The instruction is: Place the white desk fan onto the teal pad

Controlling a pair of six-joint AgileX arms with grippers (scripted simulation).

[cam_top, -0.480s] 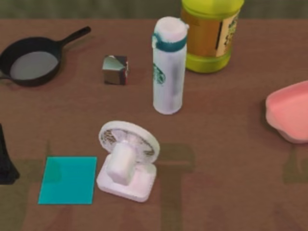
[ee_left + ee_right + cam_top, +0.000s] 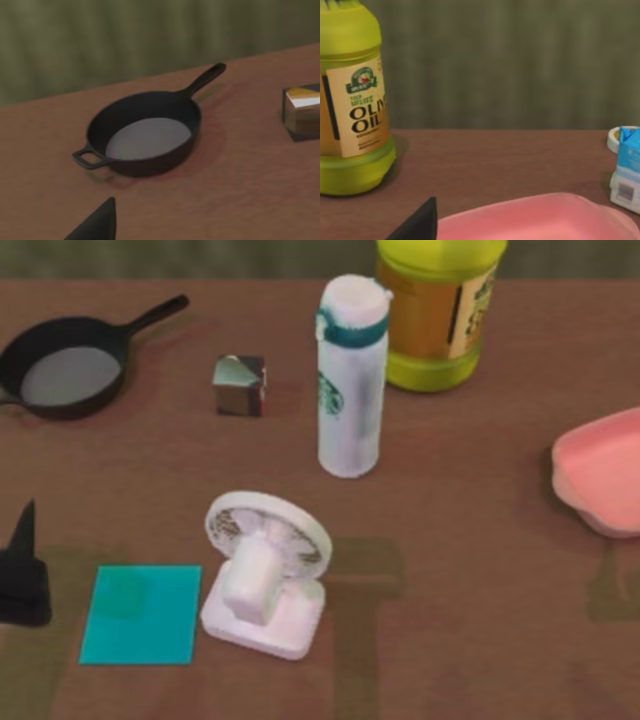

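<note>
The left gripper (image 2: 22,570) is hovering at the table's left edge beside the teal pad (image 2: 141,614) (finger spread: cannot tell), apart from the white desk fan (image 2: 264,573).

The left tool (image 2: 24,570) is matte black, tapering to a pointed fingertip.

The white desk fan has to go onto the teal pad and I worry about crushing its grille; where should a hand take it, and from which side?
Probably the stubby motor housing of the white desk fan, from above: it juts clear behind the grilled head, over the square base. The left hand is nearest, just beyond the teal pad, which lies beside the fan's base.
</note>
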